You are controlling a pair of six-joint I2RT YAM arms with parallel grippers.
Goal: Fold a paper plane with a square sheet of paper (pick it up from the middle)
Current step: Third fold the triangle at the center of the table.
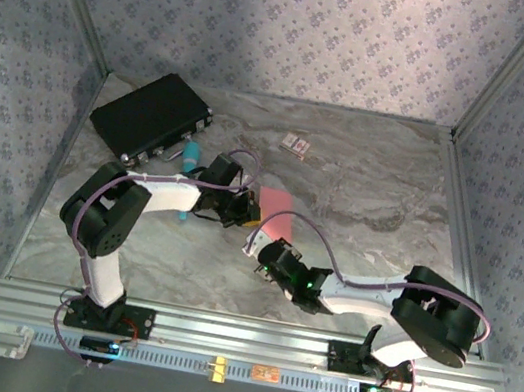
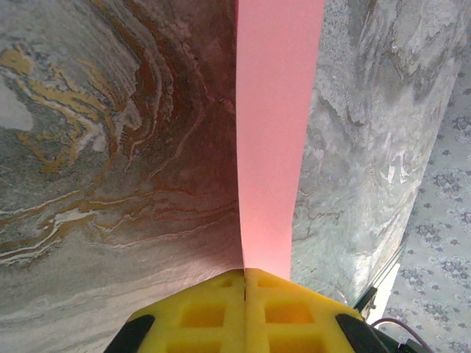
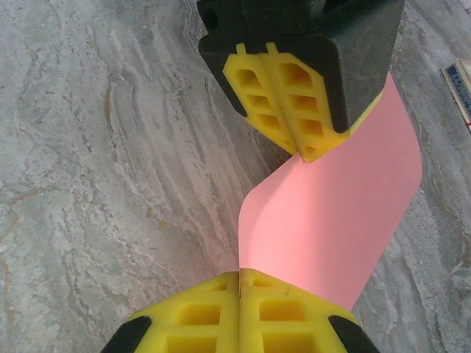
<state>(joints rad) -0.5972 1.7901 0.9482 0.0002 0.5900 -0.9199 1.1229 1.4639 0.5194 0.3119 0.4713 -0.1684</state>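
Observation:
The square sheet of paper is salmon-pink and hangs above the marble table, bent in a smooth curve between both grippers. My left gripper is shut on one edge of the sheet, which runs straight away from its yellow fingertips. My right gripper is shut on the opposite edge of the sheet. In the right wrist view the left gripper pinches the far side. From above, the left gripper and right gripper sit close together mid-table.
A black case lies at the back left with a teal marker beside it. A small patterned card rests at the back centre. Wallpapered walls enclose the marble table on three sides.

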